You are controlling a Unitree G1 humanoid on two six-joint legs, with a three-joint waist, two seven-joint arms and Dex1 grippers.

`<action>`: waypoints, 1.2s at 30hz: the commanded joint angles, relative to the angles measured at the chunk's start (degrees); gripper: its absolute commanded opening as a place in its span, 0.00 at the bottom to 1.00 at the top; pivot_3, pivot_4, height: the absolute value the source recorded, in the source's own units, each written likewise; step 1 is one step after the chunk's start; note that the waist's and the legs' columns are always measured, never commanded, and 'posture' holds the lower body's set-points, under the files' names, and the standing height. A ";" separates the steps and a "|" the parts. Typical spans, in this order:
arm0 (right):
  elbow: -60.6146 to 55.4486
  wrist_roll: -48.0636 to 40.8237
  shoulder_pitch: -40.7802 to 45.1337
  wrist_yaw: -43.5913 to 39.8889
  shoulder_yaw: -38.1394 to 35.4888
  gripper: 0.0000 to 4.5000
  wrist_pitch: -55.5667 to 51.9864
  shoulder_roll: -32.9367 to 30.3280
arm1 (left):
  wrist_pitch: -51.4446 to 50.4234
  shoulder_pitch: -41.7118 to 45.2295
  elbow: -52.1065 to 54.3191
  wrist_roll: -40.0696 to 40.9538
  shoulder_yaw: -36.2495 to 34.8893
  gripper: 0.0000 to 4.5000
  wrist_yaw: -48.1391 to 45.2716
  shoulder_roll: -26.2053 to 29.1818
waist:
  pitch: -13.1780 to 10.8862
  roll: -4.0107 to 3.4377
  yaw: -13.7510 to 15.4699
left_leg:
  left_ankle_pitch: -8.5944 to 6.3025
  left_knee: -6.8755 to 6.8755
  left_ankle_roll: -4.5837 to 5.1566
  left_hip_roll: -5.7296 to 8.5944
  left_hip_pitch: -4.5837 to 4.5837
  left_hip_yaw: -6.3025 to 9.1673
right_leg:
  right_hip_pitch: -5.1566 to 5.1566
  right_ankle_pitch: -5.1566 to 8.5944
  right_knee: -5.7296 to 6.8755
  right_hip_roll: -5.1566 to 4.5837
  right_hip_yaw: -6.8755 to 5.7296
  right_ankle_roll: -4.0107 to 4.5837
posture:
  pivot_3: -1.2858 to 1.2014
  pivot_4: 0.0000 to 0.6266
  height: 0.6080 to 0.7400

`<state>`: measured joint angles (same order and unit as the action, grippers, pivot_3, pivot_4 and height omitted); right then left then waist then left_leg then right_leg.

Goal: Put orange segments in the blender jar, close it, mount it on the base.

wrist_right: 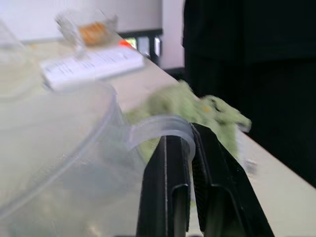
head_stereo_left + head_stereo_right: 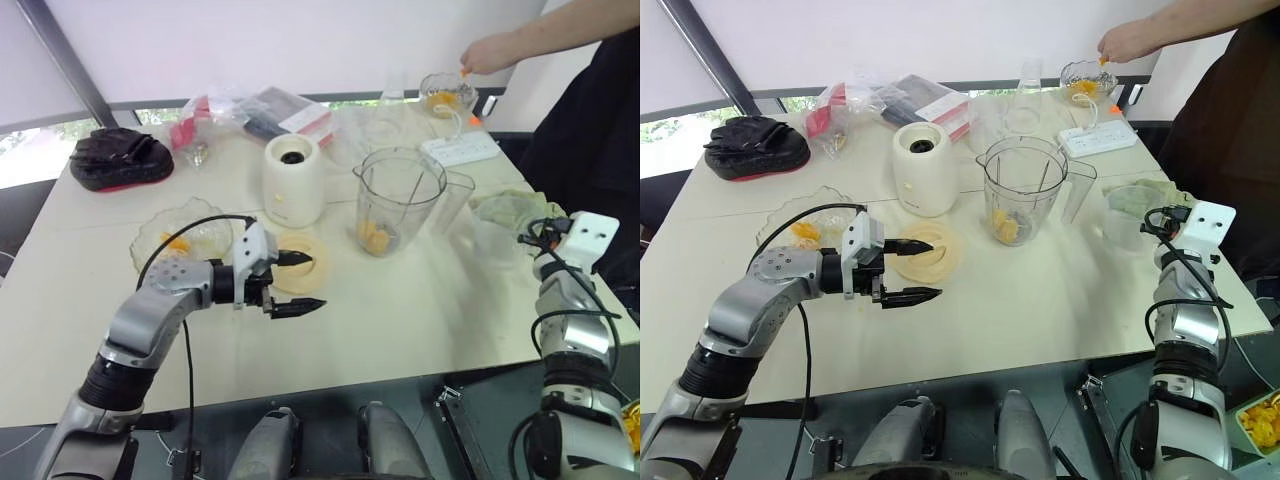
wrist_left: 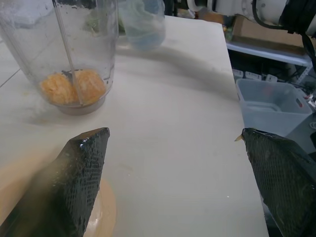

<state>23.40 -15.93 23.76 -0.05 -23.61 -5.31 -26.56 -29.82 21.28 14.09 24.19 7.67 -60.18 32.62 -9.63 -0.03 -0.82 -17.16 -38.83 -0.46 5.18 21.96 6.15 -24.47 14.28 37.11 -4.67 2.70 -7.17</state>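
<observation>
The left tool point(image 2: 902, 270) hovers over the table point(image 2: 1040, 310) with its two black fingers spread wide and nothing between them, pointing sideways toward the right. Its upper finger lies over the left and middle part of one flat round cream-yellow lid point(image 2: 930, 255), which lies flat on the table.

The right tool point(image 1: 190, 148) has its two fingers pressed together on the thin curved handle of one small clear measuring cup point(image 1: 59, 148), at the table's right side beside a crumpled green cloth point(image 2: 1145, 195).

One blender jar point(image 2: 1025, 190) stands upright near the middle of the table, long axis vertical, mouth open and facing up, its spout toward the base. At its bottom lie orange segments point(image 3: 71, 86), a small heap of perhaps two or three; the exact count cannot be told.

One cream-white base point(image 2: 925, 170) stands upright just left of the jar, apart from it, dark socket facing up.

One scalloped glass bowl point(image 2: 805, 225) with a little orange fruit sits left of the lid. At the far edge, a person's hand point(image 2: 1125, 42) reaches over another glass bowl point(image 2: 1087, 80).
</observation>
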 commanded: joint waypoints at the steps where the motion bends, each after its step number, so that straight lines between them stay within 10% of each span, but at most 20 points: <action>1: -10.45 -2.22 1.86 2.63 -2.41 0.01 -2.15 0.56 | 1.46 1.22 0.16 -0.15 -0.29 1.00 -0.47 0.74 | -0.04 -0.07 0.00 | 0.00 0.00 0.00 0.00 0.02 0.00 | -0.01 0.00 0.00 0.00 0.00 0.00 | 0.52 0.24 1.00; 18: -26.17 -4.66 10.22 9.45 -2.48 0.01 -10.70 2.74 | 2.42 2.83 -1.58 -0.52 0.05 1.00 -0.91 1.00 | -0.08 -0.13 -0.02 | 0.01 0.07 -0.01 0.00 0.09 0.00 | -0.14 0.00 0.00 0.00 0.00 0.00 | 0.52 0.24 1.00; 36: -28.06 8.59 20.28 -3.08 11.19 0.01 -7.14 -7.27 | 3.37 2.29 -1.41 -1.26 0.14 1.00 -0.68 1.09 | -0.11 -0.15 -0.11 | 0.03 0.27 -0.05 -0.01 0.17 -0.02 | -0.31 0.00 -0.02 -0.01 0.00 0.00 | 0.52 0.24 1.00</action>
<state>-0.92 -8.52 41.05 -2.36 -11.67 -15.35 -32.40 -27.54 23.32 11.39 23.07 8.24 -60.97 33.19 -9.74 -0.18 -0.93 -17.12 -38.56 -0.53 5.17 22.14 6.13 -24.80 14.28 37.08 -4.68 2.70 -7.16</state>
